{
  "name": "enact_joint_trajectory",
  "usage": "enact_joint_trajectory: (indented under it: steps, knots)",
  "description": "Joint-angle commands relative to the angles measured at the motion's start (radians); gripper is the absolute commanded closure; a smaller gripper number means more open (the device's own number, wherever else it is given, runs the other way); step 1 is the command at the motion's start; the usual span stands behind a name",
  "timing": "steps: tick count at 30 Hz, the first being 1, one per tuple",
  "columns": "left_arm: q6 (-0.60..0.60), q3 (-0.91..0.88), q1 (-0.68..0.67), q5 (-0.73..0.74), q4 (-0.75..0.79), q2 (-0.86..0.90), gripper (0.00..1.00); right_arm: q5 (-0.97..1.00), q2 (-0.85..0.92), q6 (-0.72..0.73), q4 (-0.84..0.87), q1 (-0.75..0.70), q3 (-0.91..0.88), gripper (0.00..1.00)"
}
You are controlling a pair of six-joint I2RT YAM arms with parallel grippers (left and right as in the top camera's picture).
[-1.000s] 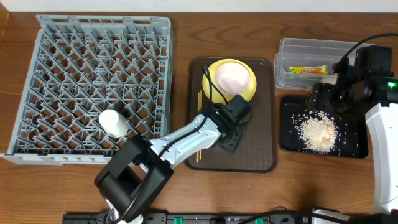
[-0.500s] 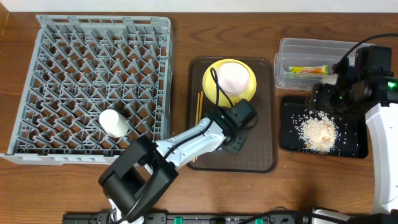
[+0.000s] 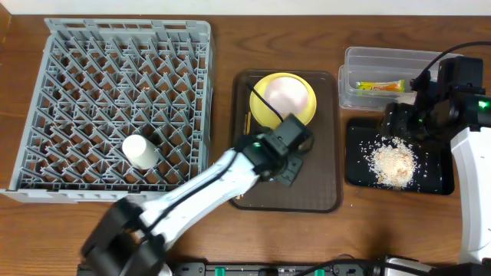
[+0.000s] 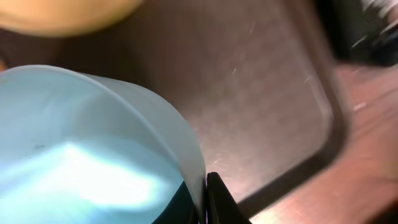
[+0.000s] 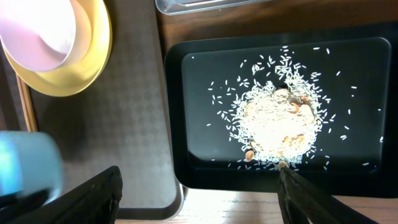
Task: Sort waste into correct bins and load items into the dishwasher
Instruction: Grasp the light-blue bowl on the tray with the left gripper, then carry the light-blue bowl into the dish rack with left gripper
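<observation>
The rack (image 3: pixel 115 92) fills the left of the counter (image 3: pixel 224 42), its sides square to the counter's edges. The brown tray (image 3: pixel 318 180) lies at the middle with its long axis running far to near. To the right, the black tray (image 3: pixel 357 172) sits with its long axis left to right, and the tub (image 3: pixel 349 73) lies just behind it, turned the same way. The plate (image 3: pixel 261 107) rests on the far half of the brown tray, and the white bowl (image 3: pixel 288 93) stands in it, mouth up. The blue bowl (image 4: pixel 81 155) is over the near half of the brown tray, hidden under the arm from overhead. The left pincer (image 4: pixel 208 199) is pressed together on its rim, one finger inside the wall. The right pincer (image 5: pixel 199 173) hangs spread wide over the black tray, gripping nothing. The cup (image 3: pixel 140 151) sits among the pegs at the near side of the rack, seemingly tilted. The chopsticks (image 3: pixel 246 123) lie along the brown tray's left edge, pointing far to near. The wrapper (image 3: pixel 380 87) lies inside the tub, long axis left to right. The crumbs (image 3: pixel 391 162) are heaped mid black tray, with loose grains scattered round the heap.
</observation>
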Motion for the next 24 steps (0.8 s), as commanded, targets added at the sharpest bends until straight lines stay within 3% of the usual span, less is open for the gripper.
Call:
enact_joint_trajectory:
  steps: [1, 7, 15, 24]
  knots:
    - [0.021, 0.039, 0.071, 0.0, -0.006, -0.116, 0.92, 0.001, -0.016, 0.008, -0.002, -0.012, 0.008, 0.23]
    - [0.056, 0.039, 0.281, 0.085, -0.017, -0.256, 0.92, 0.001, -0.016, 0.008, -0.005, -0.012, 0.008, 0.23]
    - [0.09, 0.038, 0.642, 0.536, -0.017, -0.275, 0.92, 0.001, -0.016, 0.008, -0.005, -0.012, 0.008, 0.23]
    - [0.122, 0.038, 0.937, 0.952, 0.019, -0.182, 0.92, 0.001, -0.016, 0.008, -0.005, -0.012, 0.008, 0.23]
